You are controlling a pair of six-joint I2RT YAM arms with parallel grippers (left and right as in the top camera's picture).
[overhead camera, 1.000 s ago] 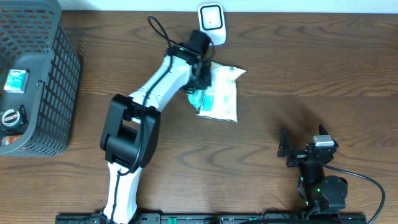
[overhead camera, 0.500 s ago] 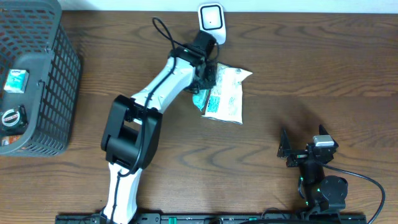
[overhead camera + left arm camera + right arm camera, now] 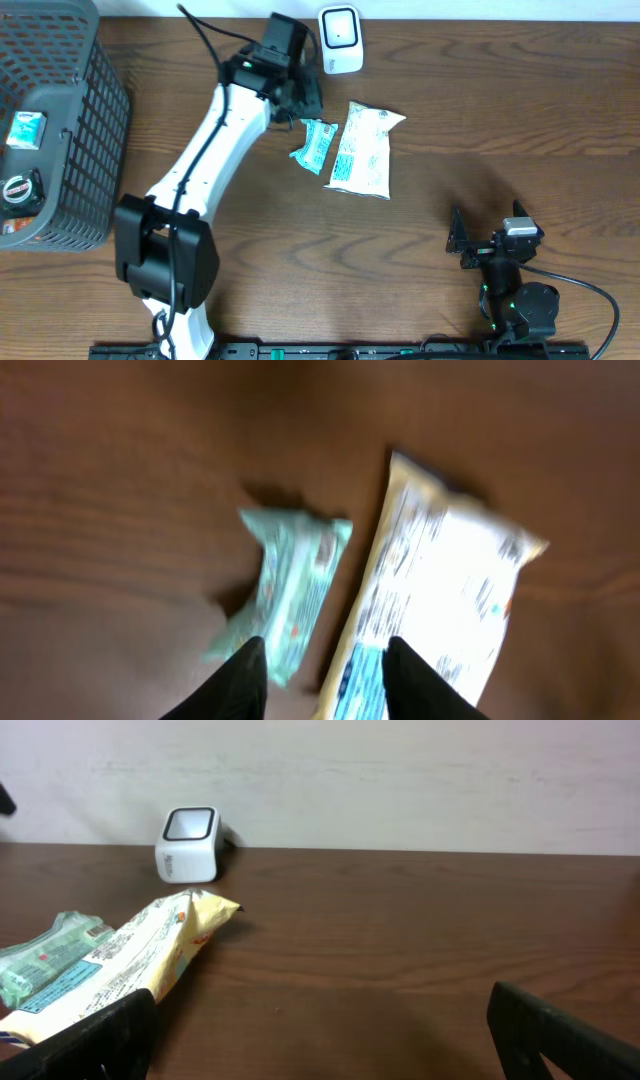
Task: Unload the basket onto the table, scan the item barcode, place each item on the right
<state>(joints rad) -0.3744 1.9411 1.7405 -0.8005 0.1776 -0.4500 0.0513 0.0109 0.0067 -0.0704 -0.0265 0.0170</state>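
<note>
The left hand (image 3: pixel 325 650) hangs open by the teal packet (image 3: pixel 313 146) and white pouch (image 3: pixel 362 148). Grip one alone, barcode toward the scanner (image 3: pixel 340 38).

Even bright light overhead; left wrist view blurred, white packet (image 3: pixel 440 600) glaring; right wrist view sharp
</note>
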